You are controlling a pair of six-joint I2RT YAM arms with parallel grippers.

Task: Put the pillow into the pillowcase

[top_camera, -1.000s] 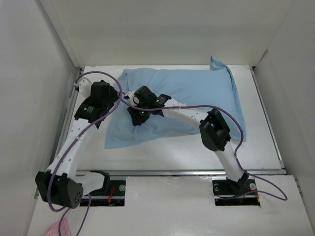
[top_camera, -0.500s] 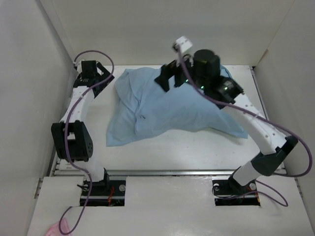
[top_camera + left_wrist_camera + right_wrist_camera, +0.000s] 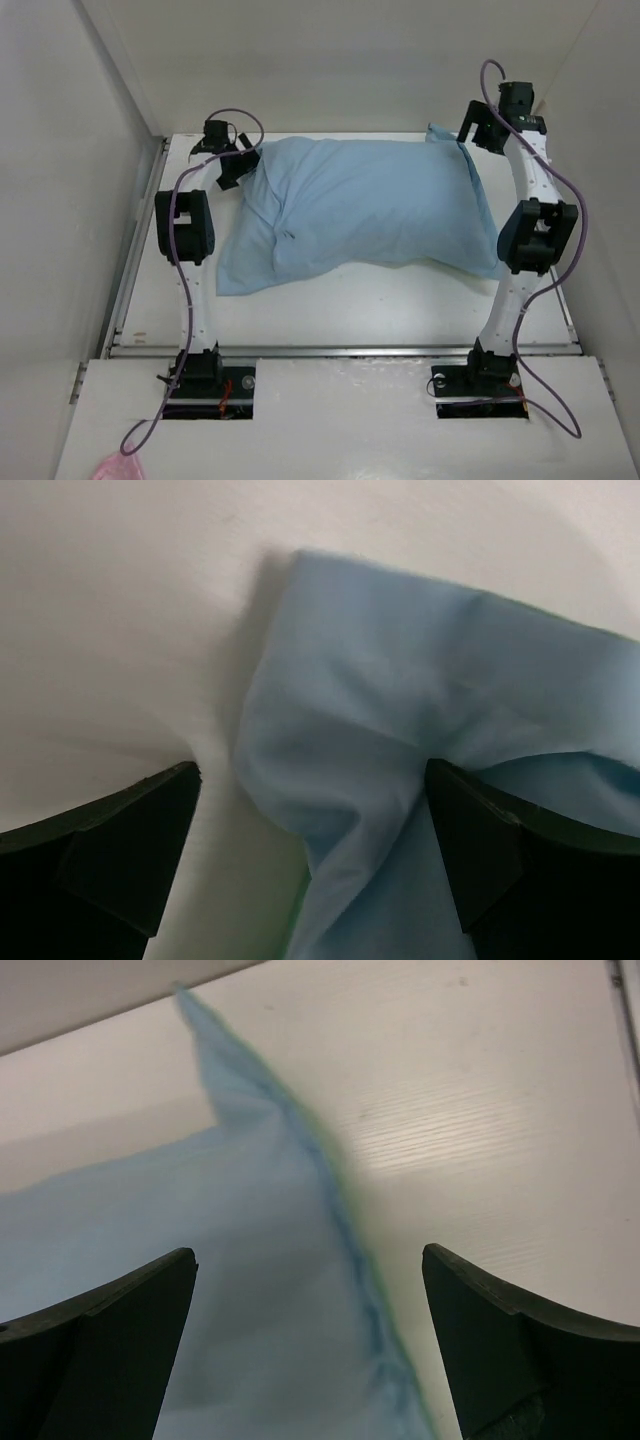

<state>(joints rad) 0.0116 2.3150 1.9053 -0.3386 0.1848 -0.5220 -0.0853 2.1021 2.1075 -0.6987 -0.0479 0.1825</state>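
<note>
Light blue pillowcase (image 3: pixel 370 210): lying across the middle of the overhead frame on the white table (image 3: pixel 350 310); puffed and rounded, creased toward its lower left corner, one thin corner poking out at upper right.
Hidden pillow: out of sight in all three views; probably inside the case, judging by the full, cushioned bulge.
Left gripper (image 3: pixel 238 165): upper left of the overhead frame, at the case's upper left corner; jaws spread wide, holding nothing.
Left wrist view: two black fingers (image 3: pixel 120 850) in the bottom corners, well apart; a folded blue corner of the case fills the centre and right, with pale table at upper left.
Right gripper (image 3: pixel 478 130): upper right of the overhead frame, by the case's pointed corner; jaws likewise wide apart, gripping nothing.
Right wrist view: black fingers in the bottom corners; blue cloth across left and centre, its edge showing a faint green seam from top left down to bottom centre; bare white table on the right.
Arms: white with black joints, one rising up each side of the case.
Purple cables (image 3: pixel 560 190): looping along both arms.
Pink scrap (image 3: pixel 115 468): bottom left corner of the overhead frame.
</note>
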